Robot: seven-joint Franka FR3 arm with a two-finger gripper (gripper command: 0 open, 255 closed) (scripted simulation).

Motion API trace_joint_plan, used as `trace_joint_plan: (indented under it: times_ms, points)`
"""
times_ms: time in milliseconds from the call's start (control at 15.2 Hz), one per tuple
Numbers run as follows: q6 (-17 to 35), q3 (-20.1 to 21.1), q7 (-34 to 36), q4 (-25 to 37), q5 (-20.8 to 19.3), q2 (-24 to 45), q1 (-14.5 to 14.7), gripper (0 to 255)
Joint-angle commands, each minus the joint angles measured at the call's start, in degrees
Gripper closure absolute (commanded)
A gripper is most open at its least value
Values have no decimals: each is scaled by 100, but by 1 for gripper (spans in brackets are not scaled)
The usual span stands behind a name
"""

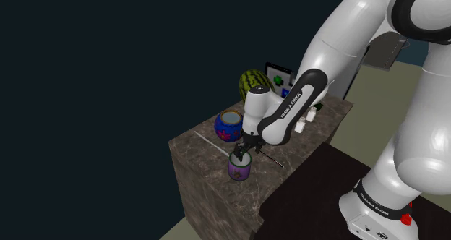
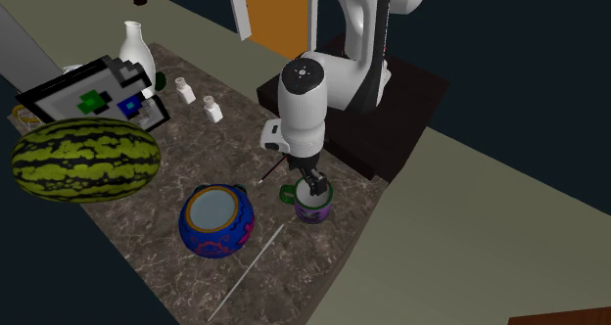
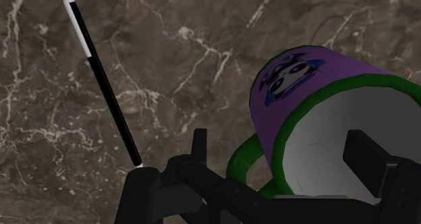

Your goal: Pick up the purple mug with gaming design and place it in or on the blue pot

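Mug: the purple mug [image 1: 240, 169] with a green rim and green handle stands upright on the dark marble counter [image 1: 206, 175]. In the shoulder view it is close to the counter's near edge. A gaming emblem shows on its wall in the wrist view [image 3: 291, 77].
Gripper: the black gripper [image 2: 315, 186] is directly over the mug. Its 2 fingers stand apart. As far as I can judge, 1 finger [image 3: 365, 155] hangs inside the white cup and the other is outside, near the handle, with the wall between them and nothing clamped.
Pot: the blue pot [image 2: 216, 218] with red pattern is near the mug but apart from it, its mouth facing up.
Step, as I judge: closing on the wall, not yet lifting.
Risk 1: the outer finger can catch the handle when closing, and this would turn or tip the mug.
Risk 2: a grip on only 1 thin wall lets the mug swing or slip during the lift.
Risk 3: a sideways push near the counter's edge can send the mug off.
Risk 4: the black wand [image 3: 101, 74] with white tips lies just beside the mug and may be swept.
Risk 5: the pot's mouth looks not much wider than the mug, so a release off centre may leave the mug on the rim, ready to fall.
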Motion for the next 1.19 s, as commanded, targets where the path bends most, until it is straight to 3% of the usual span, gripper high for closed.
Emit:
trace_joint_plan:
  times_ms: [0,330,396,1122]
  points:
    - [26,-10,10,6,-15,29,6,0]
    - [25,-9,10,6,-14,28,6,0]
    - [25,-9,10,6,-14,28,6,255]
    - [-133,51,-60,-20,80,-158,-35,255]
